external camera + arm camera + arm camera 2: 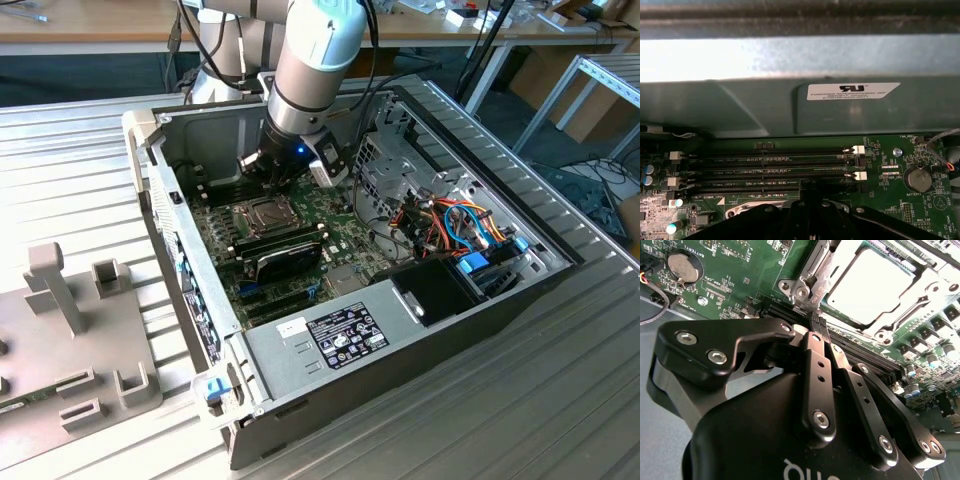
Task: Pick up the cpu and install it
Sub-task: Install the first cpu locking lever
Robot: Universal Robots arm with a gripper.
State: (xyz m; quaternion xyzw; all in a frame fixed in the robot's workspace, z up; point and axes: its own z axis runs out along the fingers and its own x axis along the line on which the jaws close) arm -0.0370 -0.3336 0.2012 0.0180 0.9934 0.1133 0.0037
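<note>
An open case lay on the table, with the arm reaching down into it.

The board lay on the case floor. The cpu sat in the socket near the board's middle, with a module just in front of it. The gripper hung close over the board just behind the socket, above the slots that ran between the socket and the far wall. A battery sat on the board past one end of the slots. The power supply filled the near side of the case. The cables lay at the exterior view's right. A fixture stood on the table at the exterior view's left, apart from the case. Desks stood behind.
</note>
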